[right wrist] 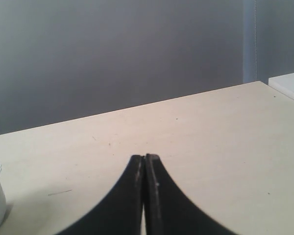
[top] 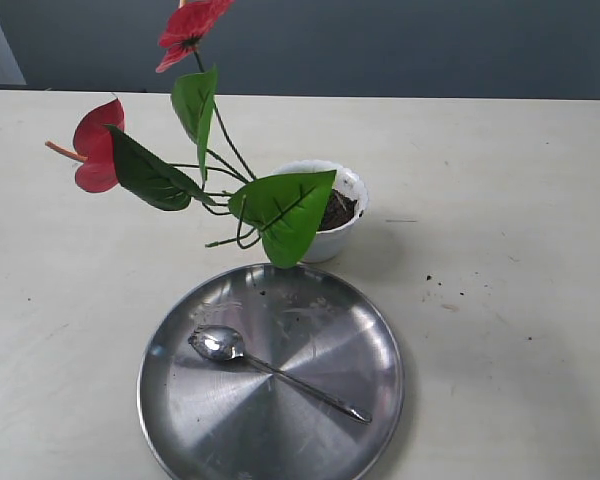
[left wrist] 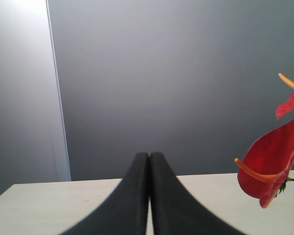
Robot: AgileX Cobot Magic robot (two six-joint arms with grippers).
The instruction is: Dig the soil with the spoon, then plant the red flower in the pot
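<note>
Red flower [top: 195,150] standing in pot [top: 346,214], spoon [top: 270,369] on steel plate [top: 180,410], left hand [left wrist: 149,155] and right hand [right wrist: 144,157] both closed empty

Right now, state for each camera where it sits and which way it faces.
Exterior: above the table's near edge, looking down on plate, spoon, pot; no arm shows.
Left wrist: low, facing the wall; shut left end effector.
Right wrist: low, facing the wall; shut right end effector.
Shared: red flower, exterior and left wrist.

- Your exterior view crops the steel plate [top: 180,420] at its bottom edge.
- A leaf hides part of the pot [top: 348,190].
- The red flower [top: 98,150] runs past the top edge.
</note>
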